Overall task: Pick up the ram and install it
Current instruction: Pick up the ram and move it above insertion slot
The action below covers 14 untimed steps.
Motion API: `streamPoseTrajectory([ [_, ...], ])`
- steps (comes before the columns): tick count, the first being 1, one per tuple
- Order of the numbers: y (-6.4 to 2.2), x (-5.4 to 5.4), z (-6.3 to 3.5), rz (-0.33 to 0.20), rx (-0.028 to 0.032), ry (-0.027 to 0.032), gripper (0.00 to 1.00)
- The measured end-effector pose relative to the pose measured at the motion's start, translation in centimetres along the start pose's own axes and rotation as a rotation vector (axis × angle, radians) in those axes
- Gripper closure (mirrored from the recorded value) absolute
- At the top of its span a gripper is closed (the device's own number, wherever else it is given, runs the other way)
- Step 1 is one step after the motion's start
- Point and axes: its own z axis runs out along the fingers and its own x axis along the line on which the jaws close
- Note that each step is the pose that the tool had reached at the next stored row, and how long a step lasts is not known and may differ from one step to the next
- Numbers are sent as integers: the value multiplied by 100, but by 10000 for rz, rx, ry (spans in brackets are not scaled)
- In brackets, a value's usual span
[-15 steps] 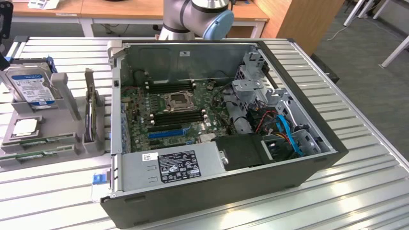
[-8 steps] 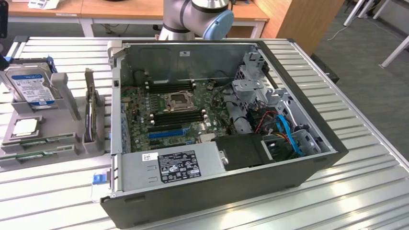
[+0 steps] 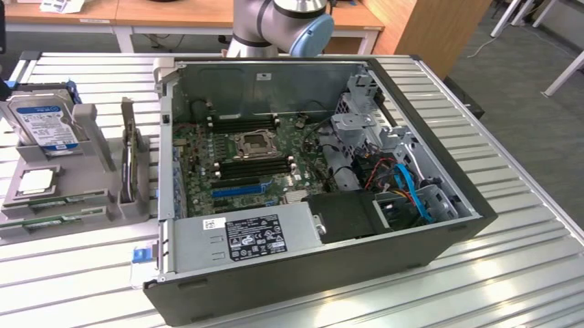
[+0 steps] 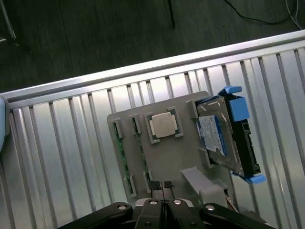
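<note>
Two rams, thin green sticks, stand on edge in slots of the grey holder [image 4: 183, 152]: one ram [image 4: 121, 155] and, beside it, a second ram [image 4: 142, 150]. In the exterior view the same rams [image 3: 55, 203] sit at the holder's [image 3: 18, 236] front, left of the open computer case [image 3: 319, 273]. My gripper [image 4: 162, 187] hovers above the holder's edge, close to the second ram, shut with nothing between its fingers. The motherboard's black memory slots [image 3: 256, 166] lie near the processor socket [image 3: 253, 143].
On the holder are a square silver processor chip [image 4: 163, 125] and a hard drive [image 4: 217, 136] in a blue bracket. An expansion card stands upright by the case wall. The power supply [image 3: 251, 236], cables [image 3: 411, 191] and arm base [image 3: 278, 24] surround the motherboard.
</note>
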Motion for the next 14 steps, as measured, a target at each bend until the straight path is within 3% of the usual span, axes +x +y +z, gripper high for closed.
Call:
streamPoseTrajectory([
  [8,0,0,0,-1192,-28,54,90],
  [14,0,0,1,-1272,-30,58,90],
])
